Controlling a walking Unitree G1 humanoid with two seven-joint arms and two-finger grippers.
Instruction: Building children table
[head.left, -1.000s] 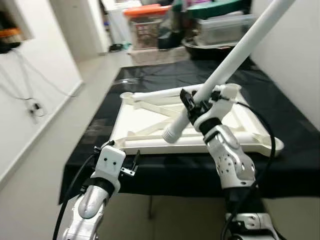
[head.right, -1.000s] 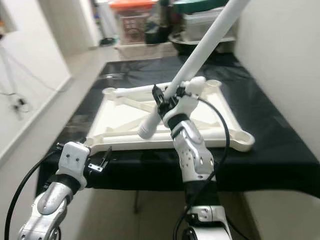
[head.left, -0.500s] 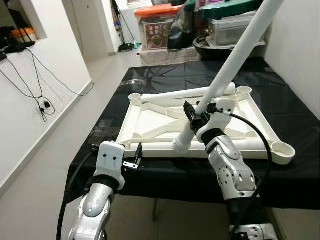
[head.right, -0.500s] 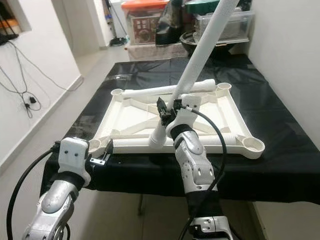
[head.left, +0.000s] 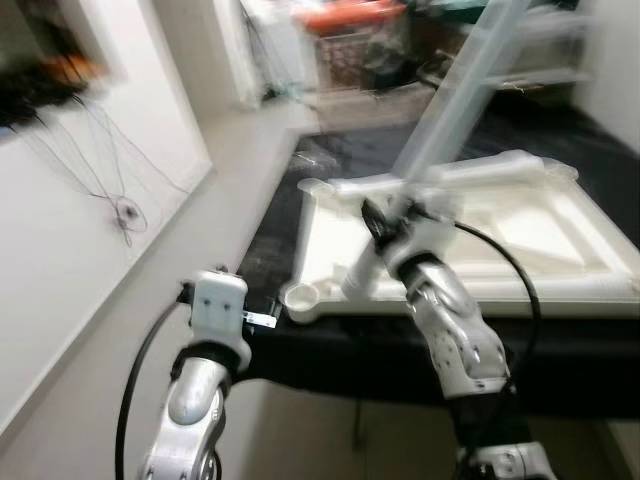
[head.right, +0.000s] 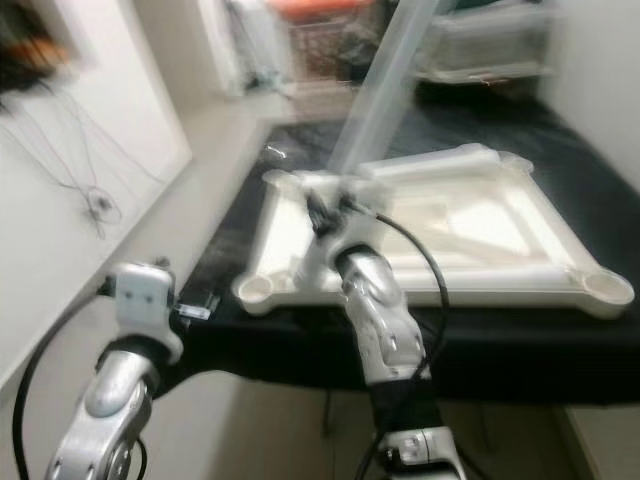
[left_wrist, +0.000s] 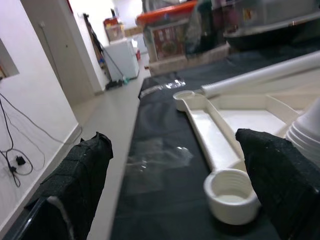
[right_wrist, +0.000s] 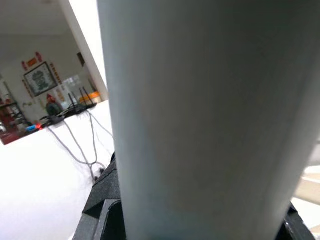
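A white children's table top lies upside down on a black-covered table. My right gripper is shut on a long white table leg, which slants up and away over the top; its lower end hangs near the front rail. In the right wrist view the leg sits between the black fingers. My left gripper is open and holds nothing, just in front of the top's front left corner socket. Another white leg lies along the far rail.
Storage boxes and bins are stacked beyond the table's far end. A white wall with hanging cables runs along the left, with open floor between it and the table. The eye views are blurred.
The camera has swung left and blurred, so the table top now sits further right in view. My right gripper still holds the leg; my left stays open near the front left corner.
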